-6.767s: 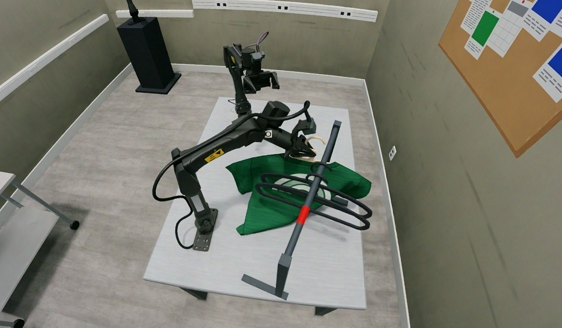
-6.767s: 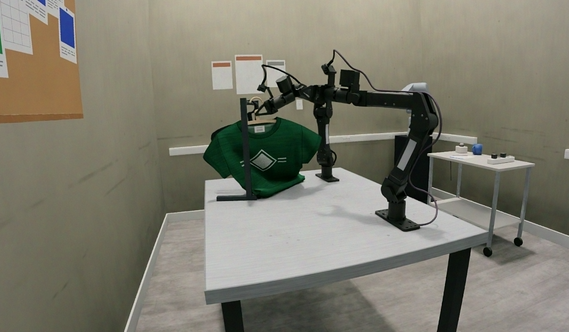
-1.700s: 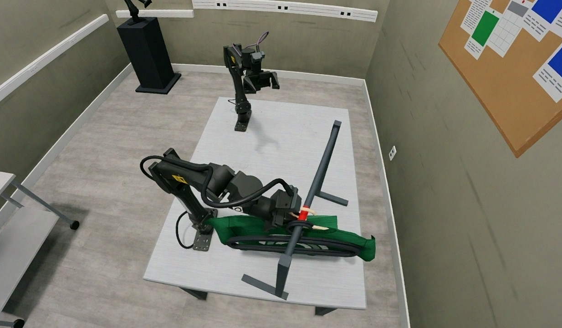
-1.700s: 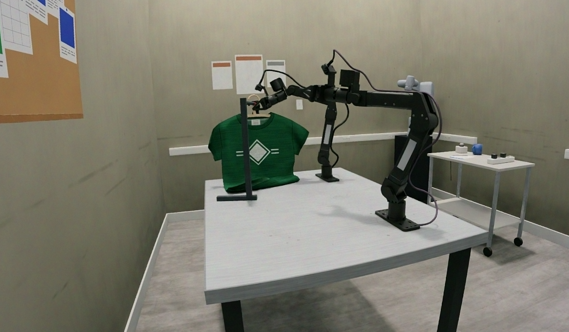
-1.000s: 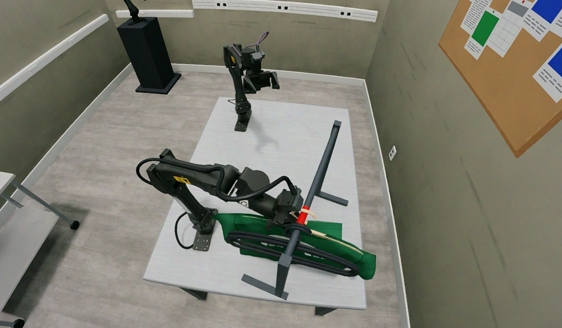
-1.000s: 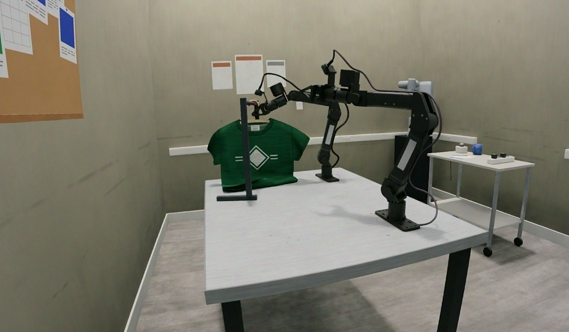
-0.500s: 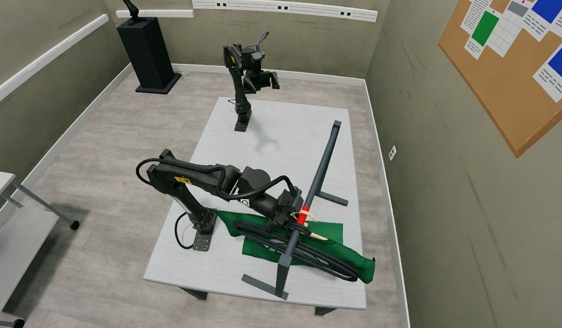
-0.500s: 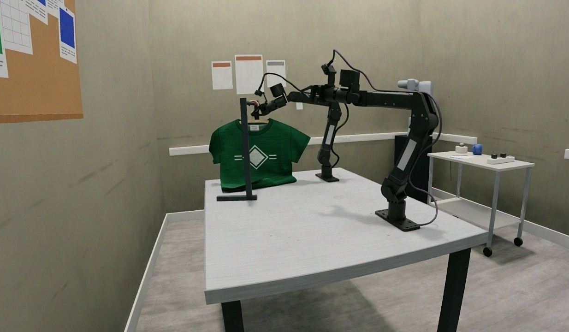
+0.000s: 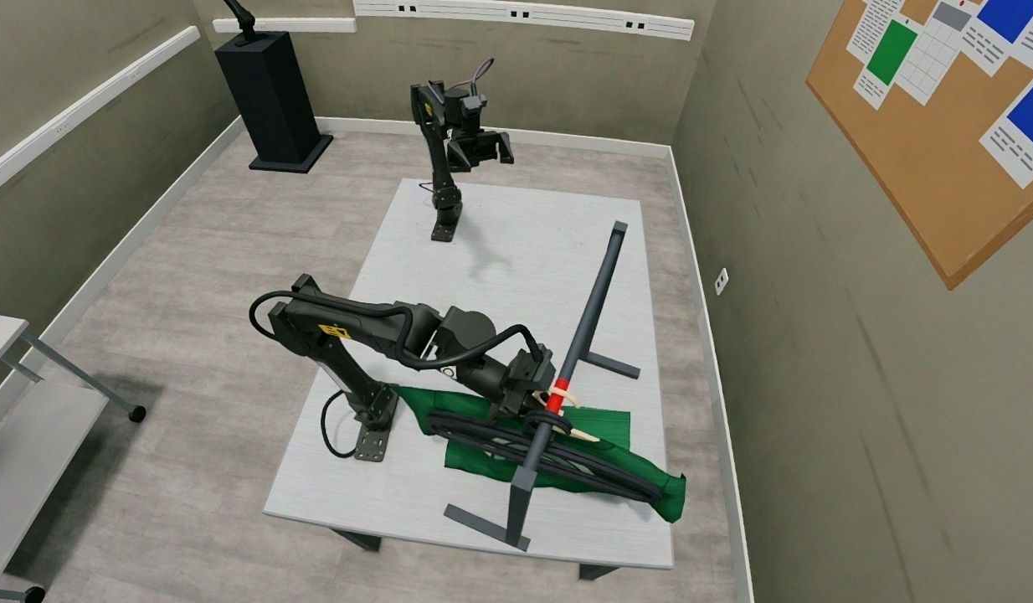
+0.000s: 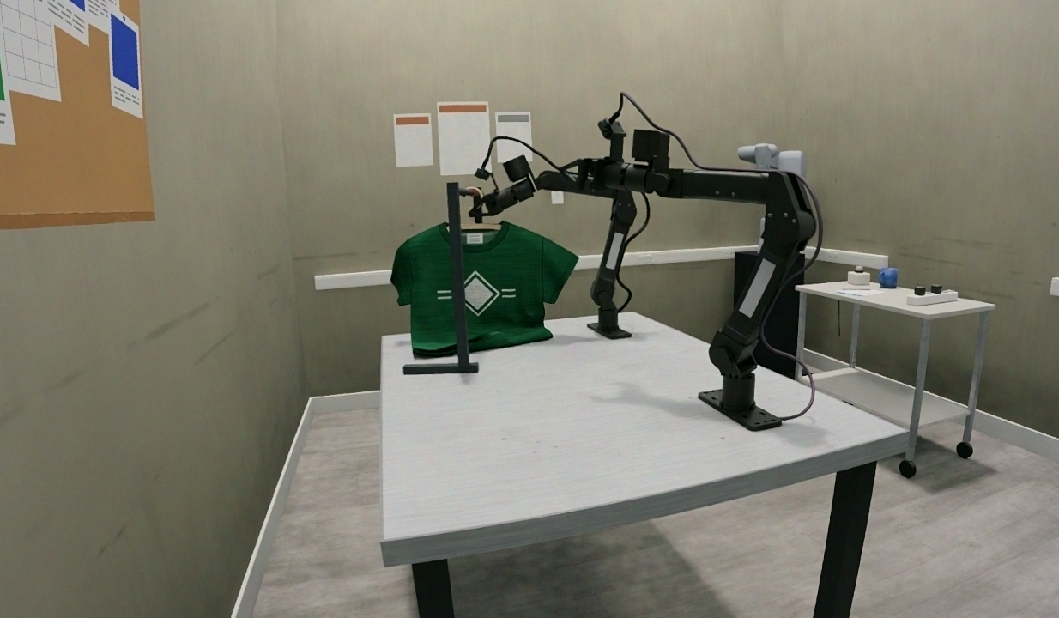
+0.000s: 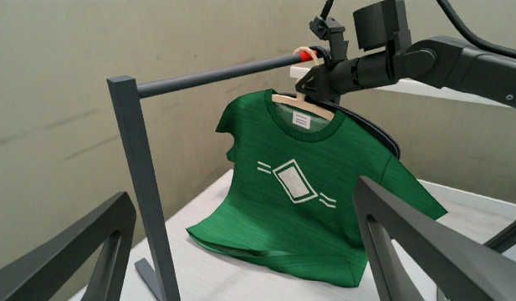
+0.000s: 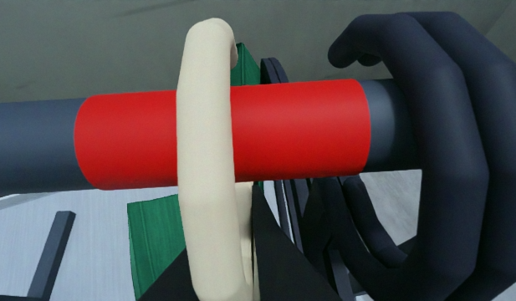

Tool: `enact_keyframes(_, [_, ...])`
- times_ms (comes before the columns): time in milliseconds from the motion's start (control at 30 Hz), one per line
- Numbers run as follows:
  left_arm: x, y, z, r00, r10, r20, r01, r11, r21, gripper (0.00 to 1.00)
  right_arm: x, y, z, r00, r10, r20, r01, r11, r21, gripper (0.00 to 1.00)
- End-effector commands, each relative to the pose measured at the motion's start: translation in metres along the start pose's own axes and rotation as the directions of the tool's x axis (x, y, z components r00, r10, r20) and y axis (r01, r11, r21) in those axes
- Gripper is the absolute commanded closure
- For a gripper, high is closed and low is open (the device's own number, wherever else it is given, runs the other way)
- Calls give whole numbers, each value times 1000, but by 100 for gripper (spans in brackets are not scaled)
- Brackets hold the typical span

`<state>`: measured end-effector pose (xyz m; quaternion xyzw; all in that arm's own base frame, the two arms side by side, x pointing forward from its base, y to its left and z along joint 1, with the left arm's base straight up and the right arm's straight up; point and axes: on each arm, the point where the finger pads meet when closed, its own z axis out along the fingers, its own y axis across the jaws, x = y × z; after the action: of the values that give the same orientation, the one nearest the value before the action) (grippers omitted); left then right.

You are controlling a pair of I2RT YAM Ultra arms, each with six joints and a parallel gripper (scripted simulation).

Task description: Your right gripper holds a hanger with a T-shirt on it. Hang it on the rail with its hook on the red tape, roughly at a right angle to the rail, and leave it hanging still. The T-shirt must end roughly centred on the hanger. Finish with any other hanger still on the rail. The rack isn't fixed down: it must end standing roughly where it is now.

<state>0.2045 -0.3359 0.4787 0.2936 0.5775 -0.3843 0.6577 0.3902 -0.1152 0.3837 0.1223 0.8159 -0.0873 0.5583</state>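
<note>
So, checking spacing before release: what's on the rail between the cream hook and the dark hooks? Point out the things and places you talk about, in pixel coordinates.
Only red tape [image 12: 299,130], then a short grey stretch, in the right wrist view.
</note>
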Motion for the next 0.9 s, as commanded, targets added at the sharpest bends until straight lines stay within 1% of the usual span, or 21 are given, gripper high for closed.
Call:
enact_keyframes(0, [-20,-3,0,999,1,44,-1,1000,8,0,-25,1,-20,996,7,89,-7,1000,2,99])
enact_keyframes(167, [-20,-3,0,999,1,44,-1,1000,8,0,-25,1,-20,996,7,89,-7,1000,2,99])
enact_keyframes(233, [-20,-3,0,999,1,44,-1,1000,8,0,-25,1,-20,996,7,89,-7,1000,2,76])
enact_keyframes(267, [-20,-3,0,999,1,45,-1,1000,8,0,-20,1,-20,997,10,78,-10,1000,2,65])
enact_keyframes(333, [-20,-3,0,999,1,45,-1,1000,8,0,-20,1,-20,997,10,78,-10,1000,2,65])
enact_keyframes(367, [-20,-3,0,999,1,44,-1,1000,8,0,-15,1,-22,998,10,68,-10,1000,2,53])
enact_keyframes(400, [-20,-3,0,999,1,44,-1,1000,8,0,-13,0,-28,998,11,63,-12,1000,6,47])
enact_keyframes(433, [-20,-3,0,999,1,44,-1,1000,8,0,-11,-1,-36,998,12,59,-13,1000,10,47])
enact_keyframes(467, [-20,-3,0,999,1,45,-1,1000,8,0,-20,0,-43,997,14,82,-15,1000,10,36])
enact_keyframes(533, [-20,-3,0,999,1,45,-1,1000,8,0,-38,0,-65,991,18,129,-19,1000,8,35])
enact_keyframes(567, [-20,-3,0,999,1,44,-1,1000,8,0,-41,0,-76,990,19,141,-20,1000,8,35])
enact_keyframes(667, [-20,-3,0,999,1,44,-1,1000,8,0,-37,-1,-107,991,18,134,-19,1000,8,35])
enact_keyframes(733, [-20,-3,0,999,1,44,-1,1000,8,0,-34,-1,-123,992,17,125,-18,1000,8,35])
enact_keyframes(833, [-20,-3,0,999,1,45,-1,1000,8,0,-27,-1,-156,994,15,105,-16,1000,9,35])
enact_keyframes(867, [-20,-3,0,999,1,45,-1,1000,8,0,-27,-1,-156,994,15,105,-16,1000,9,35])
